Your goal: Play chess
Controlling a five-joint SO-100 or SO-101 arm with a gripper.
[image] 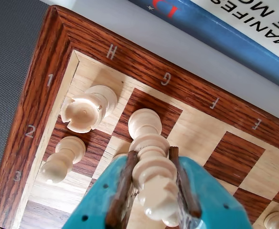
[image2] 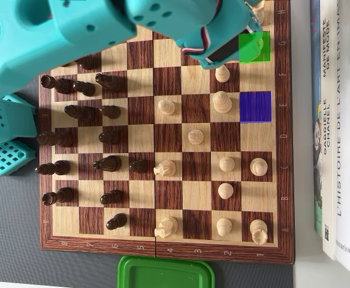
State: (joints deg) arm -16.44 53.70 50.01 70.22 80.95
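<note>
Item: white chess piece (image: 151, 162), tall and crowned, probably a king; held over the G-file corner of the chessboard (image: 44, 95), base toward G1. Whether the base touches the wood cannot be told.

Holder: teal gripper (image: 154, 191), fingers closed narrowly on the piece's upper body, entering the wrist view from 6 o'clock.

Neighbours, wrist view: white rook (image: 87, 110) at 10 o'clock on H1; white pawn (image: 60, 160) at 9 o'clock.

Overhead view: green square (image2: 253, 47) beside the arm at 1 o'clock; blue square (image2: 255, 107) at 3 o'clock.

Step, judged: stopped, starting to release. Next calls for setting it upright, centred, clear of the rook.
</note>
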